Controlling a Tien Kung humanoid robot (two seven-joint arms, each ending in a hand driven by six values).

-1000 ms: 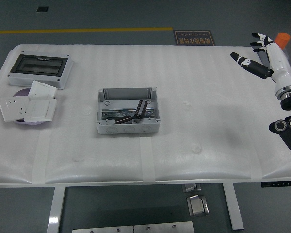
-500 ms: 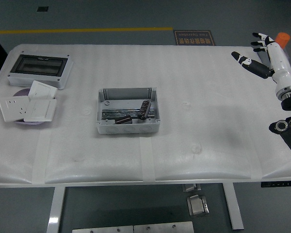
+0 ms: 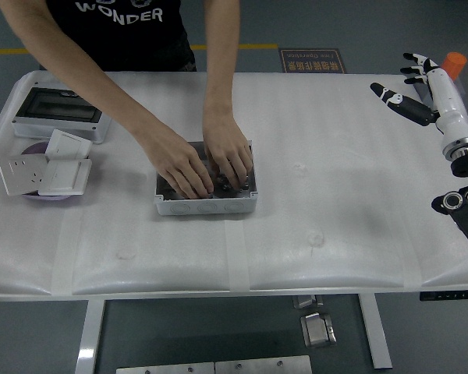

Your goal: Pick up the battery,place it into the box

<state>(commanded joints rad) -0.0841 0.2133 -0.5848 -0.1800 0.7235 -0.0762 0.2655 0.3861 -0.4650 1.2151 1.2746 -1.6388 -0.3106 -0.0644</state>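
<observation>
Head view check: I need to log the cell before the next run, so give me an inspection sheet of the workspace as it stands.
Surface: white table, padded cover with seams, bare at the front.
Job's things: grey box at centre; a person's two hands reach into it and cover the contents, so the battery cannot be seen.
Clutter: breaker enclosure with dark window at far left; white socket plates stacked on a purple disc.
Grippers: right hand raised at the far right edge, fingers spread, holding nothing; left hand not in view.
Cables: nothing seen.
Surroundings: grey floor, yellow line, person standing at the far side.
</observation>
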